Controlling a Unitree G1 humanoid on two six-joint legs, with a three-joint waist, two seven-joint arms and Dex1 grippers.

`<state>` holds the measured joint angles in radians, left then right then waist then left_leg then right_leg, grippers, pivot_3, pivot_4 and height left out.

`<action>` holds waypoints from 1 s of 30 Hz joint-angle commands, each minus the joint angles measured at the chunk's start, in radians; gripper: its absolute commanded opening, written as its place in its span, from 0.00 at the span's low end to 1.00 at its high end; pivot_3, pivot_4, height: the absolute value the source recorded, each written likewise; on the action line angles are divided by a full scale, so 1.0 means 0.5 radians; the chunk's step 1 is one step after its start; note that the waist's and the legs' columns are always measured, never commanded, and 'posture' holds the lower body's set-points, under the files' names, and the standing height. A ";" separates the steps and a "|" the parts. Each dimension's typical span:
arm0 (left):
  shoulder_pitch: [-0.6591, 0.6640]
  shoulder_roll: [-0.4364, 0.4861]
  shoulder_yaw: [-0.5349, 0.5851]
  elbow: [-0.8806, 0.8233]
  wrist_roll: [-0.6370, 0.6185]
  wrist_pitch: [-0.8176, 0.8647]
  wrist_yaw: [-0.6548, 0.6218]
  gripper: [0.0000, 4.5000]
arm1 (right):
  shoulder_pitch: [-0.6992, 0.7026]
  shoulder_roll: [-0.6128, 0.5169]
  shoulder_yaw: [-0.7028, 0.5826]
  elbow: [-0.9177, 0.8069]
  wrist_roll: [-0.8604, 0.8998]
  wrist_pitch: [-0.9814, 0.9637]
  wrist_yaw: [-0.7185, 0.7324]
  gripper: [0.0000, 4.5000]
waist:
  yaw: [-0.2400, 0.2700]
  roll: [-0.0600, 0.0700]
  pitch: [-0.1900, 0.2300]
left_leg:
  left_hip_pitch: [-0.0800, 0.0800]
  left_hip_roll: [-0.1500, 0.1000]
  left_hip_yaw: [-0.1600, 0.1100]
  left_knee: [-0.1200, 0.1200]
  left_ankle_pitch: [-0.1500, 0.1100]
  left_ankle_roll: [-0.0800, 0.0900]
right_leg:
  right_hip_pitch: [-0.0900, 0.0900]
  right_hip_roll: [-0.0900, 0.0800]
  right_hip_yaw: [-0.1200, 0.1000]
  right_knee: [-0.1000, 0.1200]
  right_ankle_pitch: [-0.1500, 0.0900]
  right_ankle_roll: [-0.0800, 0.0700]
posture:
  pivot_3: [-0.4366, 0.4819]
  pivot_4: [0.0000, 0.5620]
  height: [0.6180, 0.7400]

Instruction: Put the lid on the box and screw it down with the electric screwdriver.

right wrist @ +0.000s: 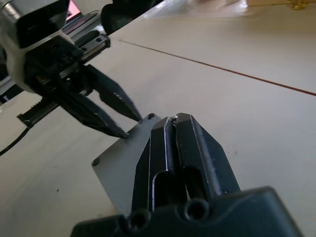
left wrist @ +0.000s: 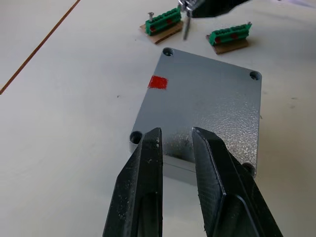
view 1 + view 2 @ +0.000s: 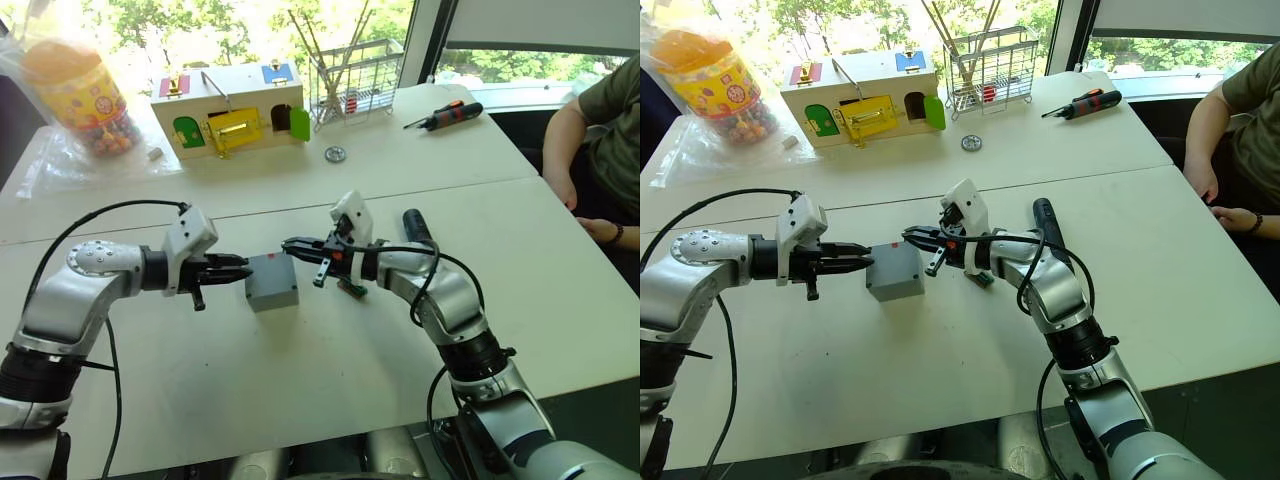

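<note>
Surface: white table [image 3: 300,400].
Left gripper [image 3: 240,268]: fingers a narrow gap apart, tips over the lid's left edge.
Right gripper [image 3: 292,245]: pinched on a small screw [image 2: 186,27] above the far corner.
Lid [image 2: 202,106]: seated on box [image 3: 272,283], mid-table.
Electric screwdriver [image 3: 417,226]: just beside the right forearm.

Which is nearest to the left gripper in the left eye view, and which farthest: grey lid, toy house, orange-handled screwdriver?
From the left gripper:
1. Lid, at its fingertips on the box.
2. Toy house, at the table's far side.
3. Orange-handled screwdriver, far right, beyond the right gripper.
</note>
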<state>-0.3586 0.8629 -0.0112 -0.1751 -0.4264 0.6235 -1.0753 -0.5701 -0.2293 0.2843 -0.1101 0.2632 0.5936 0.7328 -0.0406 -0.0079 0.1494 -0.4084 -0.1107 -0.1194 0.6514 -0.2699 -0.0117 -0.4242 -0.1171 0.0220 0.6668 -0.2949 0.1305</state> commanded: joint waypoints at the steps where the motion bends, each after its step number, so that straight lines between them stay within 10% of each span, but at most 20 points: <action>1: 0.009 0.001 0.068 -0.079 -0.033 -0.001 0.026 0.21 | -0.038 0.017 0.018 -0.011 -0.008 -0.056 0.014 0.01 | -0.004 0.000 0.000 | 0.000 0.000 0.000 0.000 0.000 0.000 | 0.000 0.000 0.000 0.000 0.000 0.000 | 0.48 0.27 1.00; 30: -0.011 -0.048 0.024 -0.096 -0.015 -0.001 0.055 0.21 | -0.072 0.036 0.027 0.206 -0.114 -0.176 0.013 0.01 | -0.008 0.000 0.000 | 0.000 0.001 0.000 -0.002 0.000 0.000 | -0.001 0.000 0.000 0.000 0.000 0.000 | 0.48 0.27 1.00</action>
<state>-0.3487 0.8385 -0.0141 -0.2115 -0.4266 0.6405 -1.0429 -0.5882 -0.2164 0.2923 0.0074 0.2076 0.5160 0.7337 -0.0446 -0.0079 0.1494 -0.4084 -0.1102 -0.1194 0.6506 -0.2699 -0.0117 -0.4249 -0.1169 0.0218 0.6669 -0.2949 0.1305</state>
